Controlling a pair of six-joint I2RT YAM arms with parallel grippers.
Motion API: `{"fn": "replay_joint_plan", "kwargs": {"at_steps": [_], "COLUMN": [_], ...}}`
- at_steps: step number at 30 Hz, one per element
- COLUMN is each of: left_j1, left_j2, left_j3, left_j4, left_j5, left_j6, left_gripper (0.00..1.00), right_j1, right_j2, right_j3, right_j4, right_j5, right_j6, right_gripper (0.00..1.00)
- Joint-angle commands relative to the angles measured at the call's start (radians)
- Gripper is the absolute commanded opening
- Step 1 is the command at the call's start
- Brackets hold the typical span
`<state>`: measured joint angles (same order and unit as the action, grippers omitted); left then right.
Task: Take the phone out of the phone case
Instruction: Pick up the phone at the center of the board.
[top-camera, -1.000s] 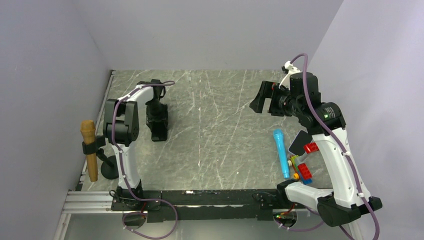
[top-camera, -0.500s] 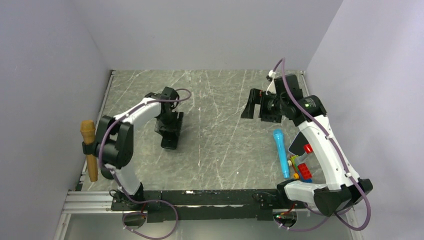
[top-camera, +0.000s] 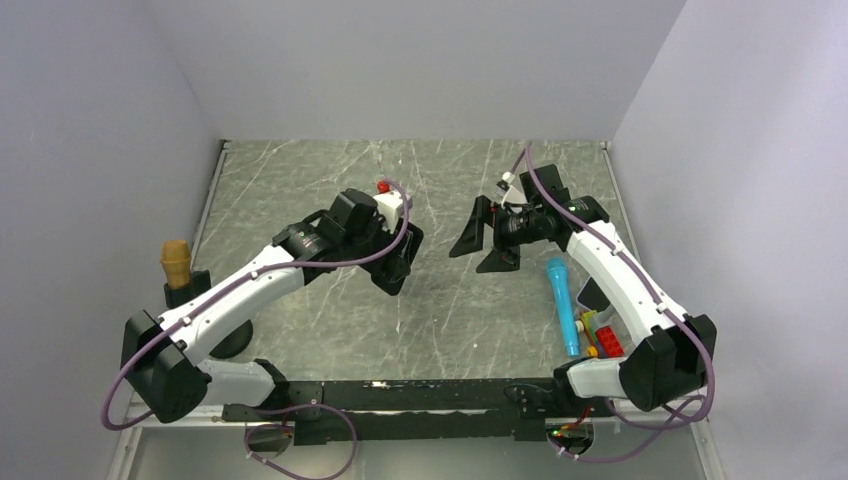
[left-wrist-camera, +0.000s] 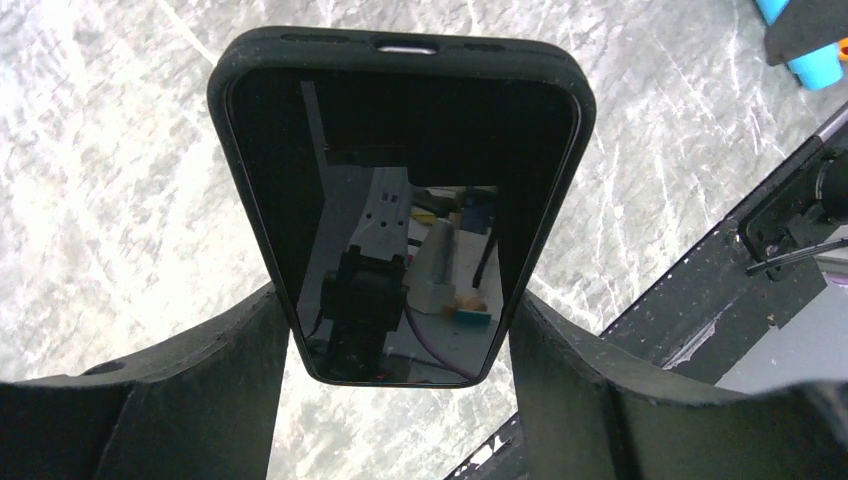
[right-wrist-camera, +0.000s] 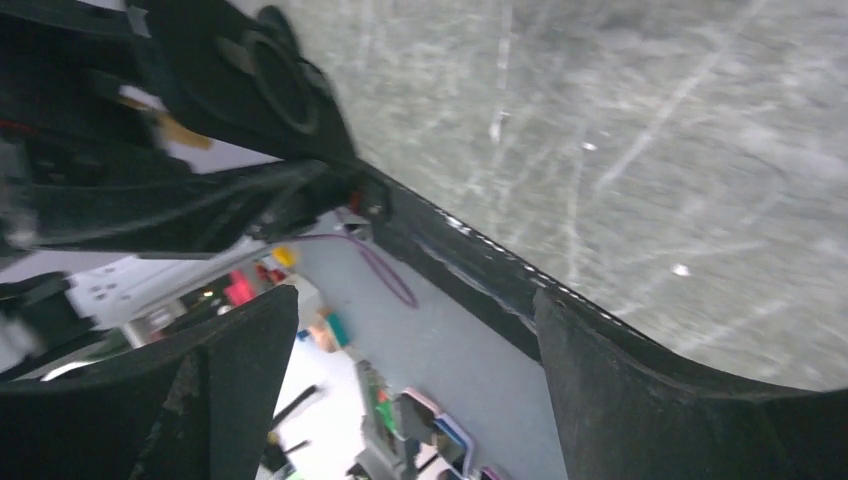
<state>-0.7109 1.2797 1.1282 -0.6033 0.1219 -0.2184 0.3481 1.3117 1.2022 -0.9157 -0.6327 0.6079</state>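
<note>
**A:** Holding is confirmed: the phone case (left-wrist-camera: 398, 48) is clamped by its long edges in the left gripper (left-wrist-camera: 397, 315) and is raised off the table (top-camera: 440, 320).

**B:** And the phone (left-wrist-camera: 400, 180)?

**A:** It is seen seated inside the case, screen turned toward the wrist camera. The black rim is wrapped round every visible edge, and no corner is seen peeled away.

**B:** So nothing is separated.

**A:** That is how it is judged. The pickup can be counted as done, but the extraction itself is not yet begun.

**B:** The right gripper (top-camera: 478, 240)?

**A:** It is found just to the right of the case and apart from it. The jaws are spread wide, with nothing held between them, and are pointed toward the case.

**B:** What is left, then?

**A:** The rim must be caught or the phone pushed out from the back, and the two must be parted. Most of the task is judged to be outstanding.

**B:** Anything else to be noted?

**A:** A blue tube (top-camera: 563, 305) and some toy bricks (top-camera: 606, 340) are seen lying on the table, further right of the case. Neither is involved.
</note>
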Motion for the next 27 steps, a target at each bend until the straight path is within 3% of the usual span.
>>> {"fn": "replay_joint_plan", "kwargs": {"at_steps": [1, 14, 22, 24, 26, 27], "left_j1": [-0.026, -0.140, -0.177, -0.180, -0.180, -0.177], "left_j2": [-0.022, -0.039, -0.030, -0.028, -0.022, -0.018], "left_j3": [0.017, -0.008, 0.005, 0.008, 0.017, 0.025], "left_j4": [0.095, 0.032, -0.001, -0.010, -0.025, -0.035], "left_j5": [0.059, 0.030, 0.018, 0.023, 0.029, 0.026], "left_j6": [0.042, 0.139, 0.199, 0.206, 0.198, 0.183], "left_gripper": [0.00, 0.00, 0.00, 0.00, 0.00, 0.06], "right_j1": [0.003, 0.143, 0.233, 0.240, 0.240, 0.239], "right_j2": [0.029, 0.135, 0.224, 0.232, 0.236, 0.233], "right_j3": [0.039, 0.068, 0.045, 0.031, 0.014, 0.005], "right_j4": [0.193, 0.293, 0.239, 0.249, 0.273, 0.289], "right_j5": [-0.180, -0.150, -0.138, -0.157, -0.183, -0.196], "right_j6": [0.159, 0.198, 0.117, 0.105, 0.104, 0.109], "right_gripper": [0.88, 0.71, 0.52, 0.32, 0.05, 0.00]}}
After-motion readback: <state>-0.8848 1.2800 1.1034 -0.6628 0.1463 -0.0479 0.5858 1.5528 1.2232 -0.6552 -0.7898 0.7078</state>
